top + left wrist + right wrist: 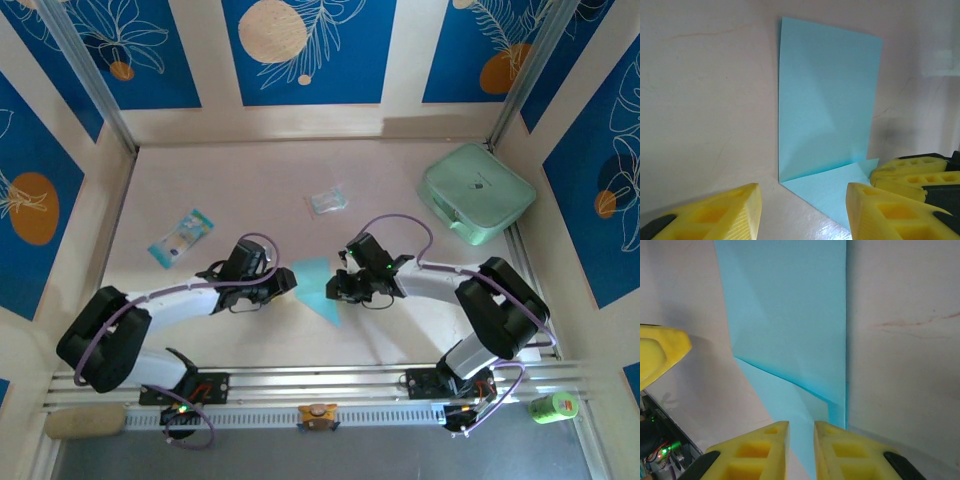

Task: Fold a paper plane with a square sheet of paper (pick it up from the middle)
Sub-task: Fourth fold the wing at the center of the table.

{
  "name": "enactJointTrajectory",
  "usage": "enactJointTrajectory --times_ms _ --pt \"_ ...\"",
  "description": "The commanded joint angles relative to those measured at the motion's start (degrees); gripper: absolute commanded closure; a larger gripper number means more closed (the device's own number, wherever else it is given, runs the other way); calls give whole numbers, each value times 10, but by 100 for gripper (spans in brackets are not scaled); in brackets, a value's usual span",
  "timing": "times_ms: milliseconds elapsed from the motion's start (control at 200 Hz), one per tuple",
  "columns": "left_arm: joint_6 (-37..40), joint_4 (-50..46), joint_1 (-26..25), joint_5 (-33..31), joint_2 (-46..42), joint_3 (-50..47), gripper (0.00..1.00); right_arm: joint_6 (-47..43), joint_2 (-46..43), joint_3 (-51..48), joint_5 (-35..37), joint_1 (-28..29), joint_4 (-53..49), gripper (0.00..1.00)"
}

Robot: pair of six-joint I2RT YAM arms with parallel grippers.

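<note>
- The blue paper (314, 284) lies in the middle of the worktop (230, 190), a bit closer to the near edge.
- From above, it looks like a triangle with its tip pointing at the near edge.
- My left wrist camera shows one part of the blue paper (827, 105) standing up and another part lying flat, with a fold between them.
- My left pincer (287, 281) is just beside the paper, on the side nearer the left edge.
- Its fingers (725, 215) are released, with a wide gap between them, and they hold nothing.
- The flat part of the paper reaches into that gap.
- My right pincer (336, 286) is on the other side of the paper, touching it or almost touching it.
- Its fingers (855, 452) are nearly together, with just a thin gap.
- The paper (790, 320) runs into that gap, but I cannot tell if the fingers are really pinching it.
- A green case (477, 192) sits at the far right corner.
- A clear wrapper (327, 200) lies toward the far edge, near the middle.
- A small blue and white packet (182, 236) lies toward the left edge.
</note>
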Motion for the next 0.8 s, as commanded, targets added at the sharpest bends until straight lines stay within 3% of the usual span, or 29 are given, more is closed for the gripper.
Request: enactJointTrajectory --times_ms 0,180,425,660,795 --pt "16 -11 7 16 7 12 52 -15 -10 1 -18 -6 -3 78" --pt "17 -9 8 20 11 16 52 -9 -31 -13 16 -13 -6 73" --pt "18 6 8 32 20 15 52 -6 -4 -8 -12 -22 12 69" --pt "20 0 9 35 23 19 52 -12 15 3 -31 -23 16 73" --pt "21 -3 8 34 24 21 52 -17 14 2 -35 -24 16 82"
